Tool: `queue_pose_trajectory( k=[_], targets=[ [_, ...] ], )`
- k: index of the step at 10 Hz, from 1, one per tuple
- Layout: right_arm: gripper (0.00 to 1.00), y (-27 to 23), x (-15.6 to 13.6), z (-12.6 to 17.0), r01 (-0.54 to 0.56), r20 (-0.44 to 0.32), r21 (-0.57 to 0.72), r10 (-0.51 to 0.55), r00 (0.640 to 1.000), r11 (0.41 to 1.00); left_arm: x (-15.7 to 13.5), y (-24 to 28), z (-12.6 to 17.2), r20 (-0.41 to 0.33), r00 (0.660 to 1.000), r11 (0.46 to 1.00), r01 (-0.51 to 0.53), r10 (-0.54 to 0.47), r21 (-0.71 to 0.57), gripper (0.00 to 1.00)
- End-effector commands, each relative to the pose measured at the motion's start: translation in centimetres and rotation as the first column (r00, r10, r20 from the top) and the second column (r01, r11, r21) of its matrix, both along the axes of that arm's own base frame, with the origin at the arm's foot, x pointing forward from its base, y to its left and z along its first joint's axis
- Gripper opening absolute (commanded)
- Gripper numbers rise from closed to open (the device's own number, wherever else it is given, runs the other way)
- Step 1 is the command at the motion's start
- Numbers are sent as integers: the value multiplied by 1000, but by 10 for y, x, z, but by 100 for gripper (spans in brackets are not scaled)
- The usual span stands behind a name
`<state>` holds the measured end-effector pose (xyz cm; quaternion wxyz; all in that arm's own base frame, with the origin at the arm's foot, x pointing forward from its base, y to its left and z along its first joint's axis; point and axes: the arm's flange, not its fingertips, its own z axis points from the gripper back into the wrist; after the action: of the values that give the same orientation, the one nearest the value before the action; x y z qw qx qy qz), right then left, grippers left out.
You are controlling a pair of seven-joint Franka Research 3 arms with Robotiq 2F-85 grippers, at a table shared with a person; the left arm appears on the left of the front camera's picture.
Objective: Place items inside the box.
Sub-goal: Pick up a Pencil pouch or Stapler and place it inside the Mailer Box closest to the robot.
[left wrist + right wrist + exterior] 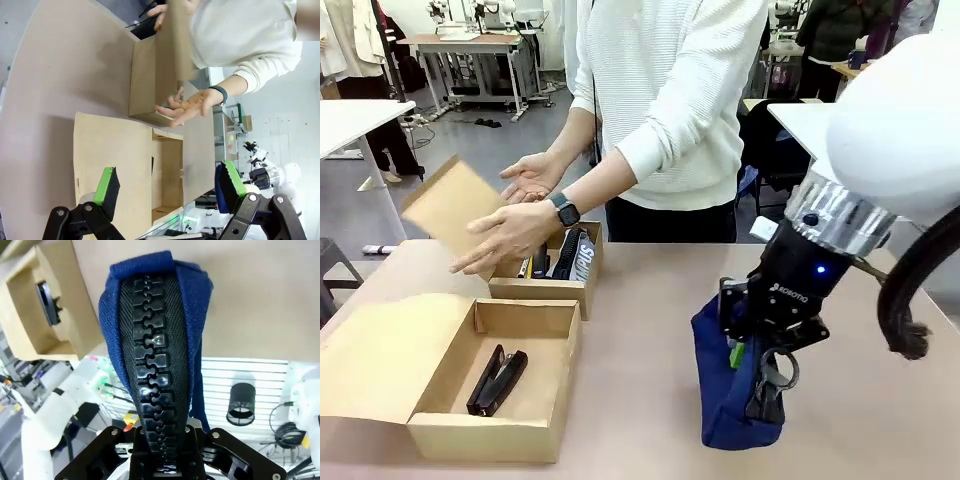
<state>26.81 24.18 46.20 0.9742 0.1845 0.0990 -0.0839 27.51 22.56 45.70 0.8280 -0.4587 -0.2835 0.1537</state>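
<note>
The box, the larger brown one, sits open at the front left with its flap laid out to the left. One black stapler lies inside it. My right gripper is shut on the navy-blue zip pouch, which hangs upright to the right of the box with its lower end at the table. In the right wrist view the pouch and its black zipper run up from the gripper, with the box and stapler at upper left. My left gripper is open off to the left of the box.
A smaller brown box behind the larger one holds several dark supplies and something yellow. A person stands at the far side, both hands over that box by its raised lid. Bare table lies between the boxes and the pouch.
</note>
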Motion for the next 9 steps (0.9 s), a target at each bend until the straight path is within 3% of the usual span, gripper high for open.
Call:
queue_pose_trajectory(
  k=[1,2,9],
  targets=[
    [0,9,7,5,-35,-17,-6,35,999,999,0,-1,0,29,1000,1000,4,-4,-9,100],
    [7,0,0,0,0,0,0,0,1000,1000,0,-1,0,29,1000,1000,4,-4,-9,100],
    [7,19,12,-1,-57,47,37,56,997,998,0,-1,0,29,1000,1000,4,-4,-9,100]
  ],
)
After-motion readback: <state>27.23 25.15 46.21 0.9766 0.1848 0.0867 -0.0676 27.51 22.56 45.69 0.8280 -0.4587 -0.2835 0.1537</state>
